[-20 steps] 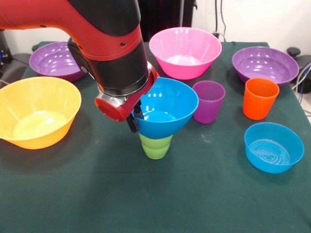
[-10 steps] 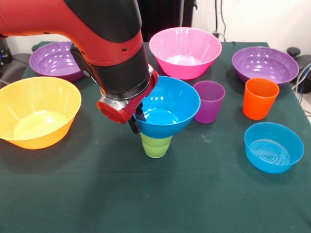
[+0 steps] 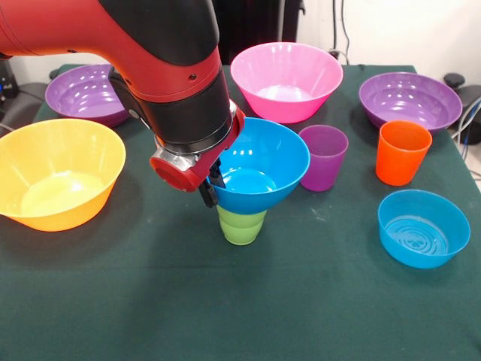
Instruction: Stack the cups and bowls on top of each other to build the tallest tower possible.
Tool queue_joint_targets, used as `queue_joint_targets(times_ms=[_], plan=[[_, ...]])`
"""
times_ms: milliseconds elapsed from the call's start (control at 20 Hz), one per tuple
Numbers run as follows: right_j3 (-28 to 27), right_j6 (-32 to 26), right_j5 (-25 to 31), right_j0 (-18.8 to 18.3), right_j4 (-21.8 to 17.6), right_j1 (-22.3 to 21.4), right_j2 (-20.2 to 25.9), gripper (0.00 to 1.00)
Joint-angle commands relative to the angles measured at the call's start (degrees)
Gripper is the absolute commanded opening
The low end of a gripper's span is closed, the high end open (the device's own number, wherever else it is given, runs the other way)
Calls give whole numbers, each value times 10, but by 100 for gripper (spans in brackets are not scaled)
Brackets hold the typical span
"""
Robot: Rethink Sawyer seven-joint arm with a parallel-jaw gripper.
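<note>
One red and black arm (image 3: pixel 150 68) reaches down from the upper left, and its gripper (image 3: pixel 210 184) is clamped on the left rim of the medium blue bowl (image 3: pixel 259 165), one dark finger (image 3: pixel 206 194) outside the wall and another inside. That bowl sits upright on the mouth of the green cup (image 3: pixel 241 226), which stands near the middle of the worktop (image 3: pixel 225 308); these two make up the tower as it stands. Just right of the blue bowl, touching or nearly touching its rim, stands the purple cup (image 3: pixel 323 156). Further right is the orange cup (image 3: pixel 403 152), upright and apart from the others. Nearer and to the right lies the small shallow blue bowl (image 3: pixel 423 227). At the far edge, behind the blue bowl, sits the large pink bowl (image 3: pixel 286 80). A wide purple bowl (image 3: pixel 409 101) sits at the far right, and a second purple bowl (image 3: pixel 84 94) at the far left, partly hidden by the arm. The large yellow-orange bowl (image 3: pixel 56 173) rests at the left, well apart from the tower.
</note>
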Motion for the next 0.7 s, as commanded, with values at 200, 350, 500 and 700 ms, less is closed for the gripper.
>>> queue_joint_targets(times_ms=[200, 350, 500, 700], plan=[[8, -65, -28, 16, -38, -1, 15, 0], [6, -66, -27, 17, -41, -2, 14, 0], [5, -67, -27, 18, -45, -2, 12, 0], [4, -68, -26, 19, -48, -2, 11, 0]])
